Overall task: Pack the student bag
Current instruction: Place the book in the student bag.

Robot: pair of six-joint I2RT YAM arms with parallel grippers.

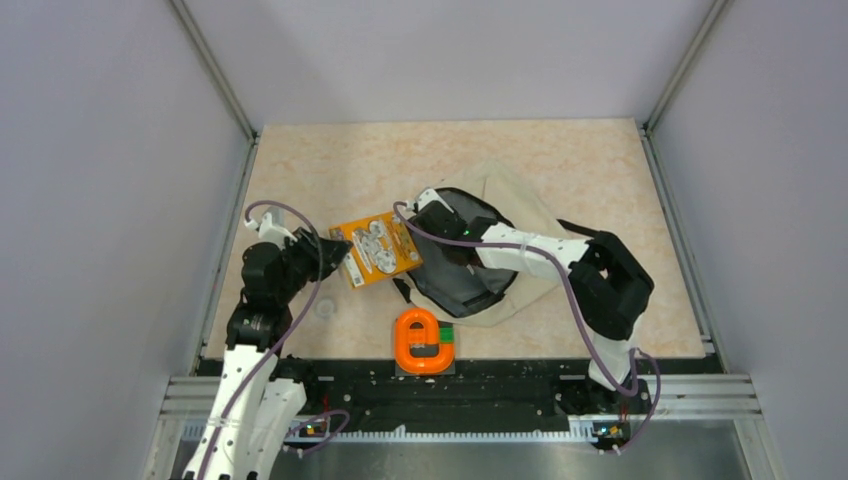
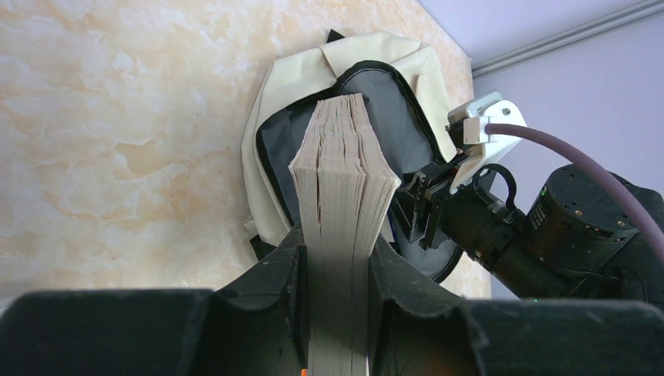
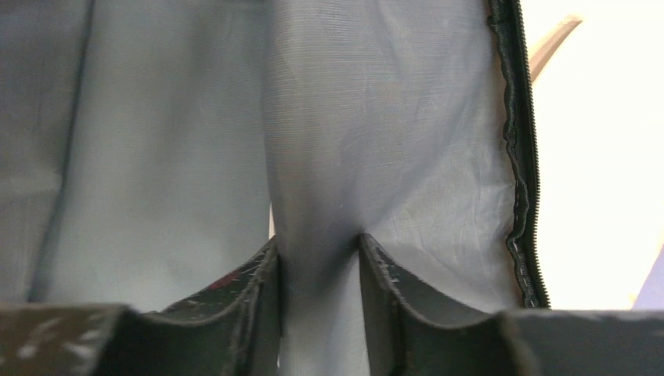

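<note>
Two grippers are engaged at once.

Top view – the left gripper [image 1: 330, 255] is clamped on the near end of an orange-covered book [image 1: 378, 248]. The student bag [image 1: 520, 200] lies on the table [image 1: 600, 170] just ahead of that gripper, past the book's far edge, with its dark mouth turned toward the book. The right gripper [image 1: 432, 205] is buried in that mouth. An orange looped object [image 1: 424, 342] sits near the arm bases, apart from both grippers.

Left wrist view – the left gripper [image 2: 335, 258] is seen closed across the book [image 2: 341, 172], page block showing between the fingers. The bag [image 2: 297, 78] lies directly ahead, and its grey lining is open behind the book's far end. The right gripper [image 2: 419, 207] sits just right of the book, close to it.

Right wrist view – the right gripper [image 3: 317, 251] is closing on a fold of grey lining [image 3: 313, 157]. The zipper edge [image 3: 517, 157] runs up its right side.

Risks, as judged:
- Only thin lining is between the right gripper's fingers. If it slips, the mouth could sag shut in front of the book.
- The book is held by one end only, so the pages could fan or the far corner droop and snag on the rim.
- With the right gripper so near the book's path, a strike between them is possible if the book is driven in off-line.
</note>
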